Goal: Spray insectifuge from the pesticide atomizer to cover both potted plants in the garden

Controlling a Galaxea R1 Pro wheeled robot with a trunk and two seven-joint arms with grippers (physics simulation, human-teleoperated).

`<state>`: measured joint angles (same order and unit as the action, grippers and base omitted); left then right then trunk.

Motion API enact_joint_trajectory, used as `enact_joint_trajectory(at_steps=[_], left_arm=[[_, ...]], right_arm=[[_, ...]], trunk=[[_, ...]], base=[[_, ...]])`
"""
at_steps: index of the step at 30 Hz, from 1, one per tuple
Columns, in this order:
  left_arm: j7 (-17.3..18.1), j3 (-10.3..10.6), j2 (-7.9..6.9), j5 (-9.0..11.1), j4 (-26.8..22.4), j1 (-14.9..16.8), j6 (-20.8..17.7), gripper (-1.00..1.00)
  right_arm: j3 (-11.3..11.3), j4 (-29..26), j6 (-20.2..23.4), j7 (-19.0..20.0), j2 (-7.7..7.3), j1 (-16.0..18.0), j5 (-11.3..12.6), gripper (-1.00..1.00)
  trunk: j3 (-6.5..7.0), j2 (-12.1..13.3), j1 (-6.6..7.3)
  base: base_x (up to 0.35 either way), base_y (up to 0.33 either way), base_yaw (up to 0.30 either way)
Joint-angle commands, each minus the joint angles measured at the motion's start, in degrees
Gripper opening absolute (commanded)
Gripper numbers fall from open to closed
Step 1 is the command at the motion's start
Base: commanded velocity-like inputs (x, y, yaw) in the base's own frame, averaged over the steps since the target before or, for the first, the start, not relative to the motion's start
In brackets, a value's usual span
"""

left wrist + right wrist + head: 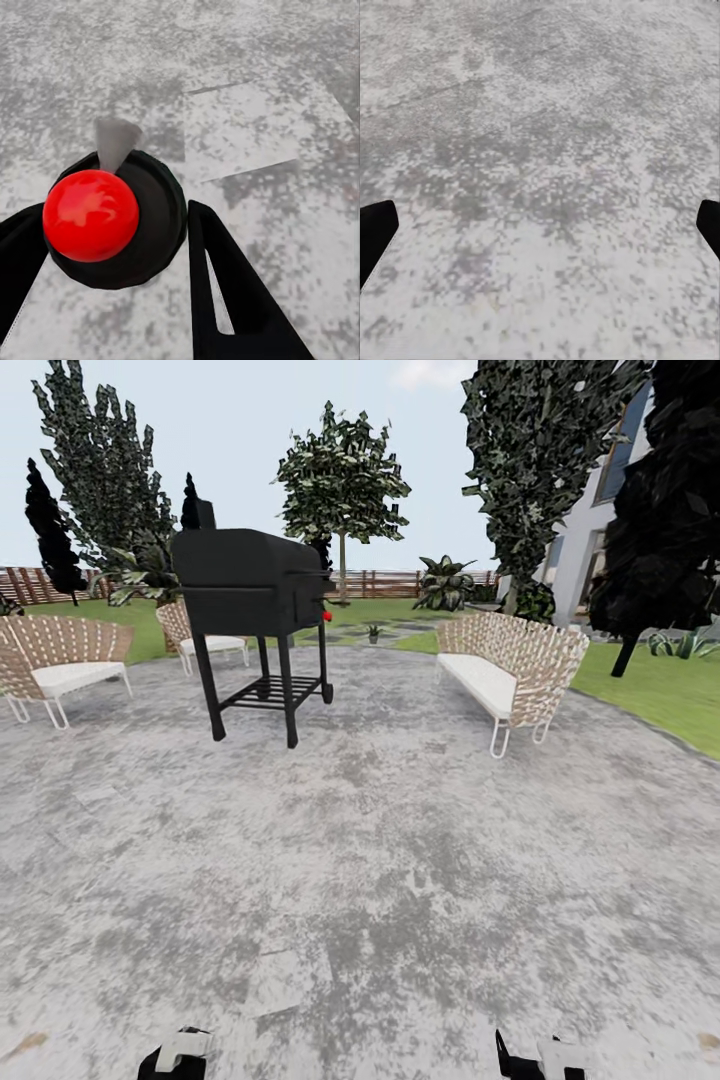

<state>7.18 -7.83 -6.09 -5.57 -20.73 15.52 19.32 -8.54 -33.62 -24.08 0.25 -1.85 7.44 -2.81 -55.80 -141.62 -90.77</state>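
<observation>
We stand on the round grey stone patio (400,880) of the garden, with green lawn (660,690) around it and a brown slat fence (400,582) at the far side.

On the patio there is a black grill (250,625) on legs. It has a small red knob (327,616) on its side. A wicker sofa with a white cushion (510,670) stands to the right of the grill, a wicker chair (55,660) stands far left, and another wicker chair (200,635) is partly hidden behind the grill.

Far away, past the grill and near the lawn edge, we see one small potted plant (374,631). It is well apart from both grippers. A bigger leafy plant (445,582) stands close to the fence. The pesticide atomizer seems to be between the left gripper's fingers.

In the left wrist view the left gripper (112,247) has its two black fingers (225,292) spread apart. Between them we see a round black part with a shiny red ball (90,215) on it; we cannot tell if the fingers touch it. Below is only mottled stone (255,112).

In the right wrist view the right gripper (540,225) is released, its dark fingertips (375,229) wide apart at the picture edges, nothing between them, over the same stone (547,112).
</observation>
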Motion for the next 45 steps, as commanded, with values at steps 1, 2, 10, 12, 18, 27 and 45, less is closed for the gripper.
enact_joint_trajectory(at_steps=[1, 2, 10, 12, 18, 27, 45], left_arm=[[0.29, -0.46, 0.06, -0.58, 0.05, 0.04, 0.20, -1.00], [0.29, -0.45, 0.08, -0.58, 0.06, 0.04, 0.20, -1.00], [0.29, -0.43, 0.11, -0.58, 0.07, 0.04, 0.19, -1.00], [0.29, -0.43, 0.13, -0.58, 0.07, 0.04, 0.19, -1.00], [0.29, -0.44, 0.17, -0.58, 0.07, 0.03, 0.19, -1.00], [0.29, -0.43, 0.19, -0.57, 0.07, 0.04, 0.20, -1.00], [0.29, -0.43, 0.20, -0.49, 0.07, 0.04, 0.19, -1.00]], right_arm=[[-0.16, 0.04, -0.17, 0.02, 0.02, 0.03, -0.32, 1.00], [-0.16, 0.05, -0.17, 0.04, 0.01, 0.03, -0.33, 1.00], [-0.15, 0.14, -0.17, 0.10, 0.06, 0.03, -0.35, 1.00], [-0.15, 0.18, -0.17, 0.10, 0.07, 0.03, -0.35, 1.00], [-0.04, 4.56, -0.45, -0.01, 0.09, 0.03, -0.23, 1.00], [0.01, 6.12, -4.51, -0.07, 0.09, 0.03, -0.26, 1.00], [-0.09, 9.91, -4.96, 0.01, 0.10, 0.03, -0.08, 1.00]], trunk=[[-0.05, -0.02, -0.02], [-0.05, -0.02, -0.02], [-0.05, -0.02, -0.02], [-0.05, -0.02, -0.02], [-0.05, -0.02, -0.02], [-0.05, -0.02, -0.02], [-0.05, -0.02, -0.02]], base=[[0.339, 0.000, 0.000], [0.339, 0.000, 0.000], [0.339, 0.000, 0.000], [0.339, 0.000, 0.000], [0.339, 0.000, 0.000], [0.339, 0.000, 0.000], [0.340, 0.000, 0.000]])
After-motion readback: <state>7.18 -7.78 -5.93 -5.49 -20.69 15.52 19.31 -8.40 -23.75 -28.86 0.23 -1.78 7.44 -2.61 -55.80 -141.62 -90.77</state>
